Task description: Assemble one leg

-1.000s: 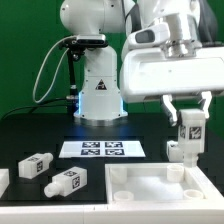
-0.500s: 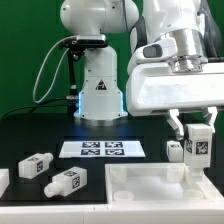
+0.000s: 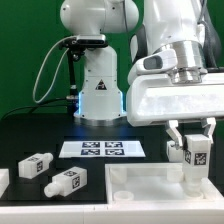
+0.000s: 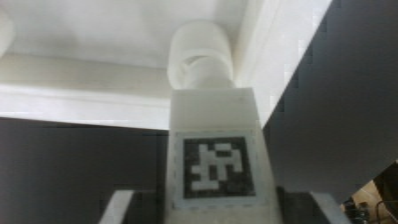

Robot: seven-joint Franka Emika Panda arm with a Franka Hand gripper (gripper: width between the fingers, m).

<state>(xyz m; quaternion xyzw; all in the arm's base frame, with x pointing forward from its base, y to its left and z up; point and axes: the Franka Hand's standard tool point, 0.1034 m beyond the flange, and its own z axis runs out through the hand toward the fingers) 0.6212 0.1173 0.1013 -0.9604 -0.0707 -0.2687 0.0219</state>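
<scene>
While the gripper (image 3: pixel 192 146) clamps one leg (image 3: pixel 196 160) upright by its tagged block, the stub end points down at a corner of the flat white square part (image 3: pixel 140 185) — touching or just above, I cannot tell. Seating it there looks still to do; two spare legs (image 3: pixel 35 165) lie well apart.

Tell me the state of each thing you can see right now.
Square part: flat on the table.
Held leg: upright, stub end down over the square part's corner.
Gripper: shut on the held leg.
Loose leg and second loose leg: lying on their sides.
Marker board: lying flat.
</scene>
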